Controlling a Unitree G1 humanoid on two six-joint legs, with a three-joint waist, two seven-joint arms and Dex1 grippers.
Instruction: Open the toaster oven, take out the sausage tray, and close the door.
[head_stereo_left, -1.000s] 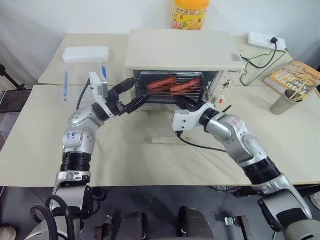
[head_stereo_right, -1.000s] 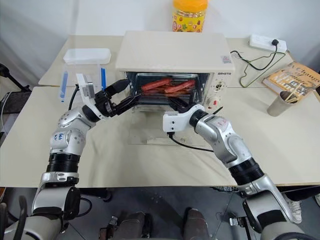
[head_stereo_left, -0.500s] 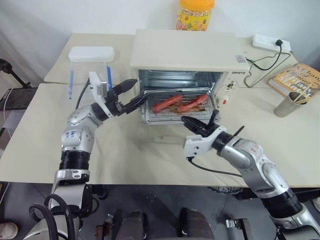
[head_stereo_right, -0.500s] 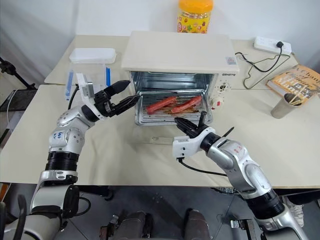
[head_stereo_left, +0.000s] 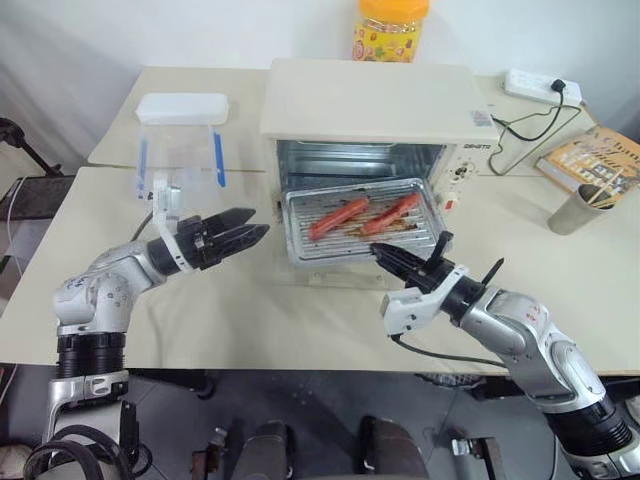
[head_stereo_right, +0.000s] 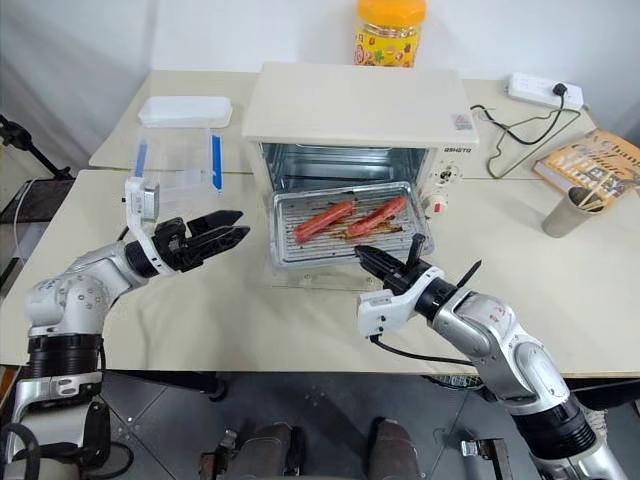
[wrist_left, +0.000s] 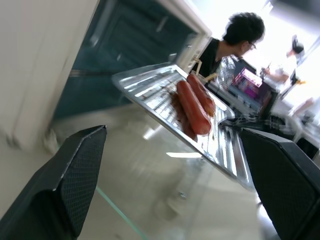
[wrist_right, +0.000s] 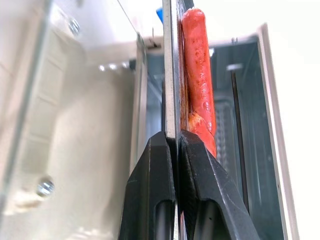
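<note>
Sausage tray (head_stereo_left: 363, 220), thin, stiff, slick metal, looks light but tippy; right gripper (head_stereo_left: 388, 256) pinches its front rim, left gripper (head_stereo_left: 240, 228) spread wide.

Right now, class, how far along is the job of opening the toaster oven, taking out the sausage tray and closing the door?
Done: the door lies folded down flat in front of the toaster oven.

In hand: the right gripper is shut on the front rim of the sausage tray, which sticks most of the way out of the cavity. The left gripper hovers open beside it.

Left: draw the tray clear, set it down, shut the door.
</note>
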